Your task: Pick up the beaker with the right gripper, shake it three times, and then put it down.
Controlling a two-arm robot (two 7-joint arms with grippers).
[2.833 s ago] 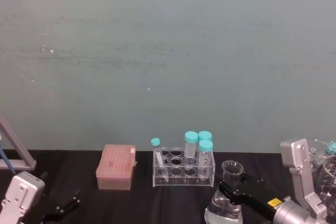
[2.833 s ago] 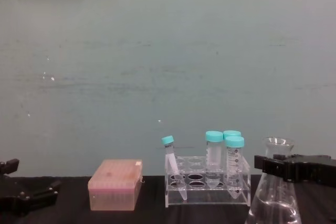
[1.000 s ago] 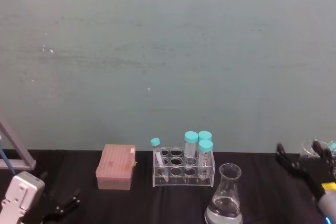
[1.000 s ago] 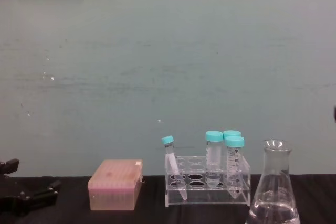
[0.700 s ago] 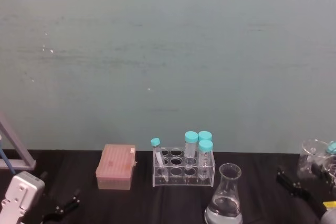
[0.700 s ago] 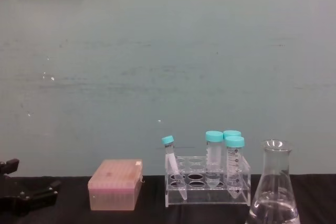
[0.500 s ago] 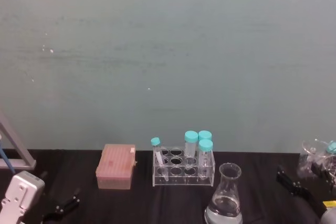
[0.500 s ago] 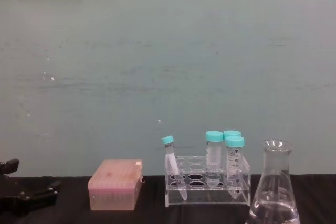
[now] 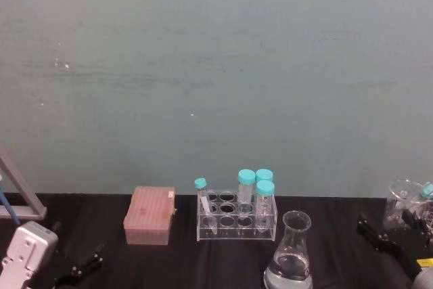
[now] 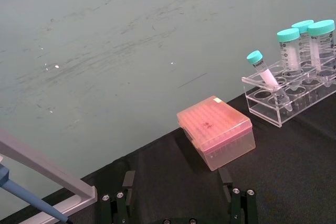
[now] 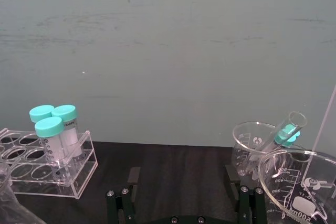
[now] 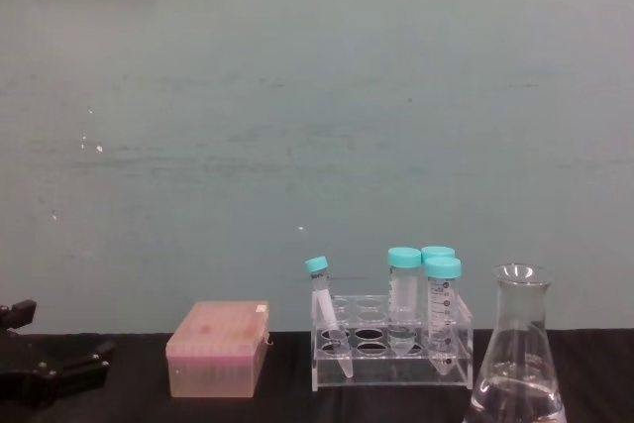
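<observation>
The beaker [image 9: 291, 252], a clear conical flask with some liquid, stands upright on the black table right of the tube rack. It shows large at the lower right of the chest view as beaker [image 12: 517, 364], and an edge of the beaker [image 11: 9, 203] shows in the right wrist view. My right gripper [image 9: 391, 227] sits low at the far right, well clear of the flask, and the right gripper [image 11: 184, 177] is open and holds nothing. My left gripper [image 9: 76, 245] rests parked at the lower left, and the left gripper [image 10: 176, 181] is also open.
A clear tube rack [image 9: 237, 218] with several teal-capped tubes stands behind the flask, and a pink tip box [image 9: 149, 216] lies to its left. Glass beakers [image 11: 262, 150] stand close by the right gripper, one holding a capped tube. A pipette stand [image 9: 17, 197] is at the far left.
The right gripper let go of the beaker's neck and drew back to the right. The beaker now stands alone on the table. Nothing has moved over the last half second.
</observation>
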